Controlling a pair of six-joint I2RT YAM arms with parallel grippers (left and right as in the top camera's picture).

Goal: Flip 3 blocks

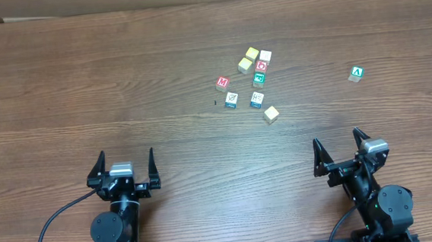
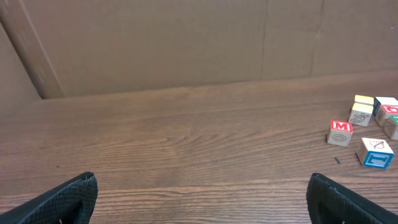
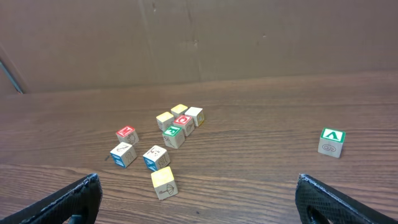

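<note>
- Currently the left tool (image 1: 125, 156) sits at the lower left of the overhead frame, its fingers spread as wide as they go, with nothing between them and bare table (image 1: 83, 69) ahead of it
- Likewise the right tool (image 1: 337, 138) sits at the lower right, spread fully and gripping nothing
- Both tools are well apart from the blocks (image 3: 155, 157), which lie in a loose cluster just right of centre in the upper half of the overhead frame
- Nearest the tools, at the cluster's lower edge, a tan picture block (image 1: 271, 114) stands by itself
- Just above it are the slash block (image 1: 231, 99) on the left and a blue-printed block (image 1: 257, 98) on the right, side by side but not touching
- Up and left of the slash block sits the red M block (image 1: 222, 82)
- At the top of the cluster a green-printed block (image 1: 259, 78), a red-printed block (image 1: 262, 66) and a white-topped block (image 1: 265, 56) run close together in a near-vertical line
- Two yellow-topped cubes (image 1: 252, 53) sit just left of that line
- Far to the right in the overhead frame, a green A cube (image 1: 357, 73) stands alone, well apart from the cluster
- The left wrist view catches only the cluster's left side at its right border; the right wrist view takes in all of it
</note>
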